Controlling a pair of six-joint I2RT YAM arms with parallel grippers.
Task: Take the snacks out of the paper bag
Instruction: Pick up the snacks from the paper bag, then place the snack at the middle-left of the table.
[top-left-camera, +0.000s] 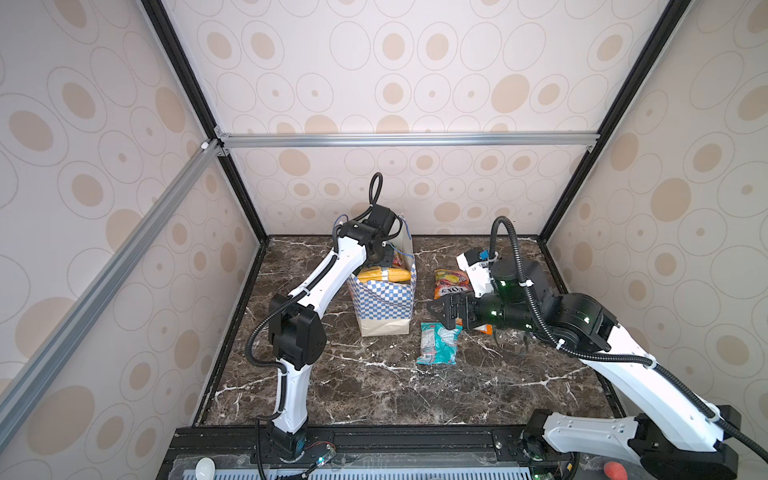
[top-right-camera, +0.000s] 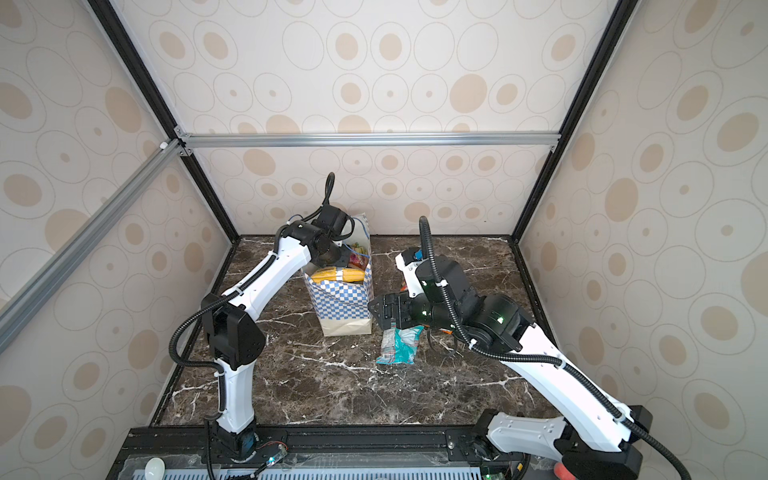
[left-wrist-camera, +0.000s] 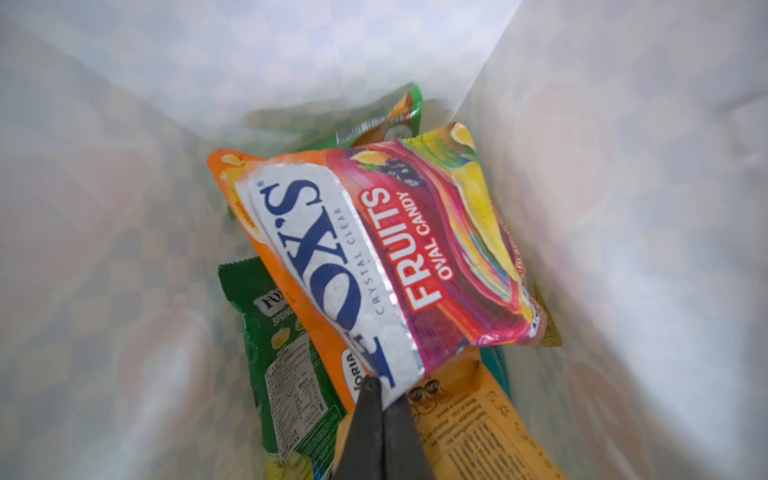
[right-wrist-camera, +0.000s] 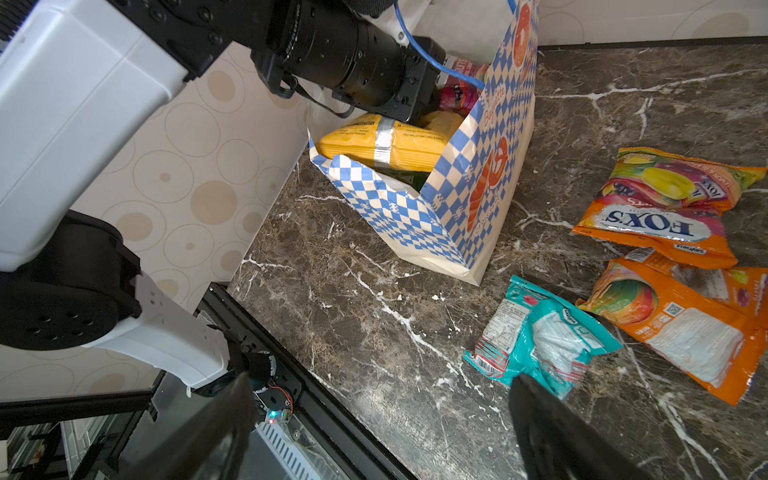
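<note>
The left tool (left-wrist-camera: 383, 399) is hidden inside the bag (top-left-camera: 384, 299) in both top views; the right arm (top-left-camera: 511, 307) largely covers an orange packet (top-left-camera: 485, 329).

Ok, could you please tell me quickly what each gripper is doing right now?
Left gripper: shut on a corner of the Fox's Fruits candy packet inside the paper bag.
Right gripper: open, holding nothing.

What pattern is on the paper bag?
The paper bag has blue-and-white checks over a tan base, with orange prints on one side; clearest in the right wrist view.
</note>
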